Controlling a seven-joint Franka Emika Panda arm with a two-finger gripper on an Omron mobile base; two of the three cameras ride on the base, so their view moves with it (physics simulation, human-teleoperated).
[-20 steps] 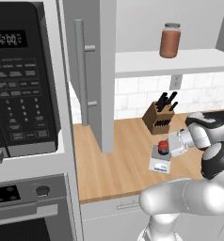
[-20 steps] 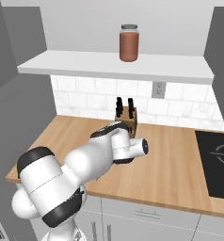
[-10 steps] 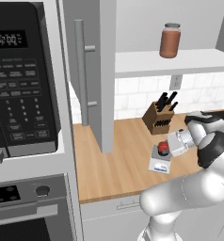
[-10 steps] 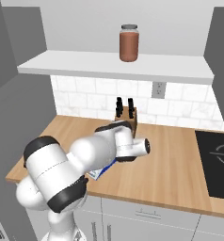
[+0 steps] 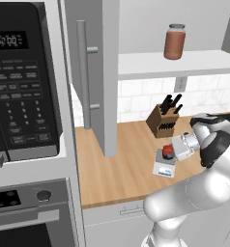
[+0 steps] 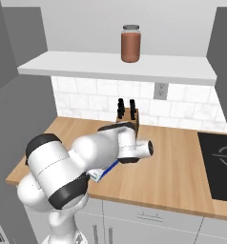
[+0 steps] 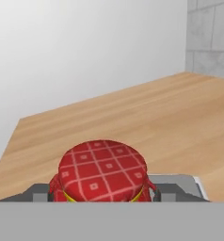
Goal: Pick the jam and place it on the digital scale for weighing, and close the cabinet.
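The jam (image 5: 168, 150), a small red jar with a checked red top (image 7: 102, 170), stands on the digital scale (image 5: 164, 167), a flat grey square with a white front, on the wooden counter. My gripper (image 5: 174, 152) reaches in from the right at jar height. In the hand view its fingers (image 7: 39, 193) press against both sides of the jar, with the scale's platform (image 7: 182, 181) under it. The cabinet's left door (image 5: 107, 72) stands open, edge toward me, with its long bar handle (image 5: 83, 72). In the right base view my arm hides the jam, and a corner of the scale (image 6: 102, 173) shows.
A wooden knife block (image 5: 164, 119) stands behind the scale by the tiled wall. A taller brownish-red jar (image 5: 175, 42) sits on the cabinet shelf (image 5: 184, 62). The black microwave (image 5: 20, 82) is on the left, a cooktop (image 6: 220, 162) on the right.
My arm's elbow has swung upward. The hand has stayed at the jam on the scale.
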